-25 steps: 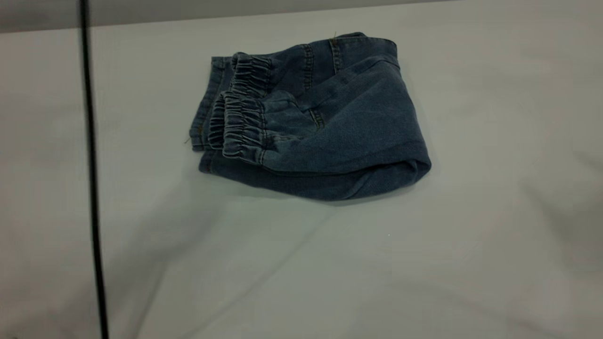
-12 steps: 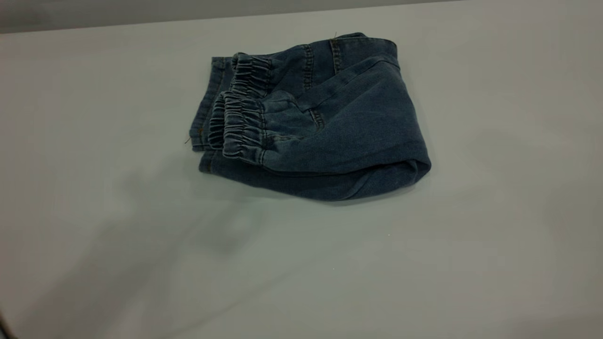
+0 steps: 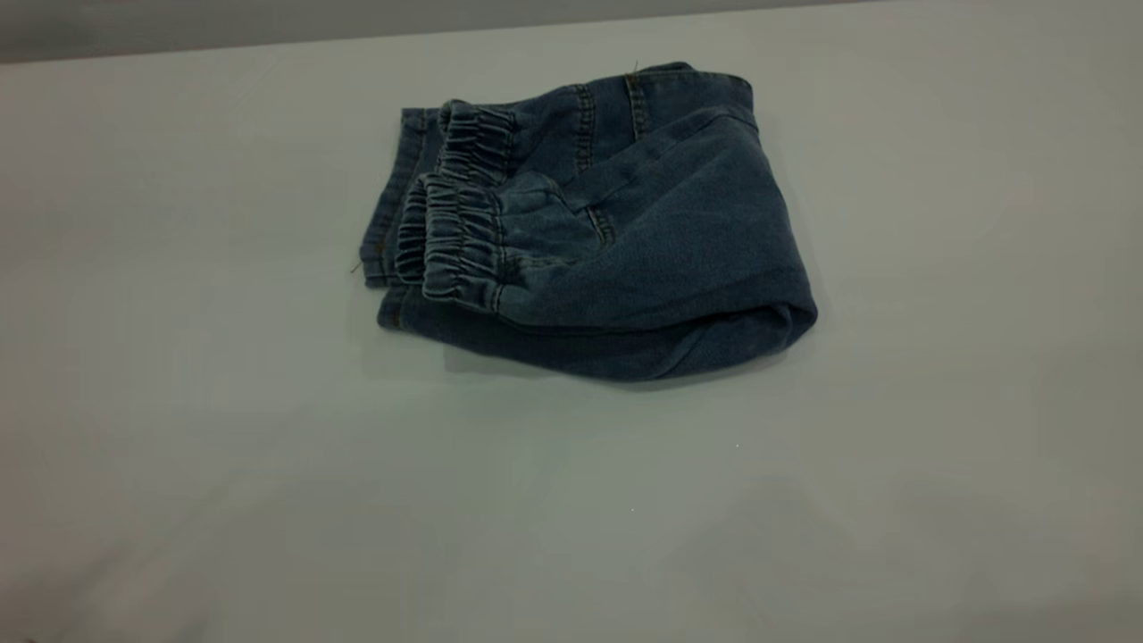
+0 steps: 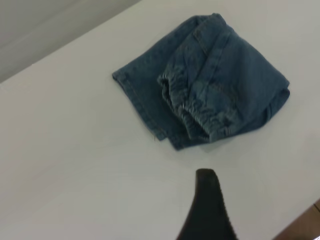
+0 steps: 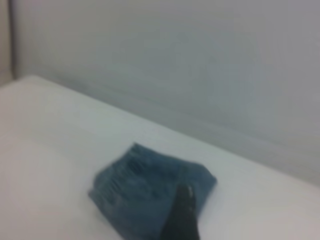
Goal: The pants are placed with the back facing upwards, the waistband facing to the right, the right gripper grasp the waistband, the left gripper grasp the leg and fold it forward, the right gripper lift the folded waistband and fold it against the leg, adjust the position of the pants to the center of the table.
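Left wrist view: one dark finger [image 4: 207, 205] of the left gripper pokes up from the bottom edge, over bare table [image 4: 75, 165], clear of the fabric; can't tell if its jaws are spread or pressed together. Right wrist view: same story, a single dark finger [image 5: 182, 217] of the right gripper at the bottom edge, in line with the denim but contact not readable; jaw state can't be told either.

Exterior view: neither arm in frame. The pants [image 3: 625, 241] lie folded into a compact bundle in the upper middle of the frame, slightly toward the far edge. The waistband [image 3: 460, 241], gathered and ruched, faces frame left on top of the stack. Flat stitched hems [image 3: 393, 196] stick out from under it at the left. The fold's rounded edge sits at right.
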`<state>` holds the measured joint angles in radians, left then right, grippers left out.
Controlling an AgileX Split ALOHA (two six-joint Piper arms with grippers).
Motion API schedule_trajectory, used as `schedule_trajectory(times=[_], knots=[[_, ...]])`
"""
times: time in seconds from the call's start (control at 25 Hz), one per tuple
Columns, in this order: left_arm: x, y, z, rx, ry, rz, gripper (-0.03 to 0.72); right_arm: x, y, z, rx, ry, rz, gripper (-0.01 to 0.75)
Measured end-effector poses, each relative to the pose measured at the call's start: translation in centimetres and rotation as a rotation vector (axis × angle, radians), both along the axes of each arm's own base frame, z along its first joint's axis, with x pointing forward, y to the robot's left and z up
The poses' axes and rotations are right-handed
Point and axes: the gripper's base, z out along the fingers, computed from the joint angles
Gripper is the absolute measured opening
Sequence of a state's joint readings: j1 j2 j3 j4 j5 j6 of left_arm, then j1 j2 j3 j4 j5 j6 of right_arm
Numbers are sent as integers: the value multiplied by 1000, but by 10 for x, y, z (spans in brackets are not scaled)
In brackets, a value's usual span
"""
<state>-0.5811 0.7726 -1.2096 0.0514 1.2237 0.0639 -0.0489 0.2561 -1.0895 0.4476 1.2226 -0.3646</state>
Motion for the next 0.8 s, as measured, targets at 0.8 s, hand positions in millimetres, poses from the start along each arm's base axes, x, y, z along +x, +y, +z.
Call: schedule_trajectory(times=[0.8], knots=[[-66, 46, -106, 0, -17, 29, 497, 38, -23, -137, -21, 200, -250, 573]])
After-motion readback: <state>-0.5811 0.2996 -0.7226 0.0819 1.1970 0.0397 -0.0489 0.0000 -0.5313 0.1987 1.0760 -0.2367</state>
